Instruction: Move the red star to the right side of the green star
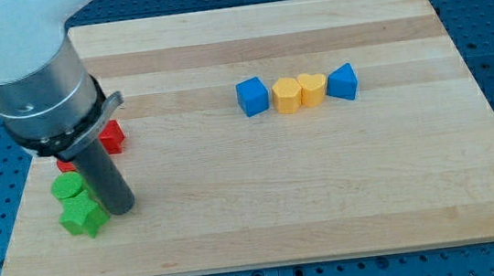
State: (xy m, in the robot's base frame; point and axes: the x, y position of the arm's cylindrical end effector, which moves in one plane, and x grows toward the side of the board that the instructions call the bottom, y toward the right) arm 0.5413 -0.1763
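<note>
A green star (pixel 82 215) lies near the board's bottom left, with a green round block (pixel 67 186) touching it just above. A red block (pixel 112 135) shows above them, partly hidden by the arm; a second bit of red (pixel 65 164) peeks out to its lower left, so I cannot tell which is the red star. My tip (pixel 120 209) stands just right of the green star, close to or touching it.
A row of blocks lies at the board's upper middle: blue cube (pixel 252 96), yellow hexagon (pixel 287 96), yellow heart (pixel 313 88), blue triangular block (pixel 342 82). The wooden board (pixel 327 203) sits on a blue perforated table. The arm's grey body covers the upper left corner.
</note>
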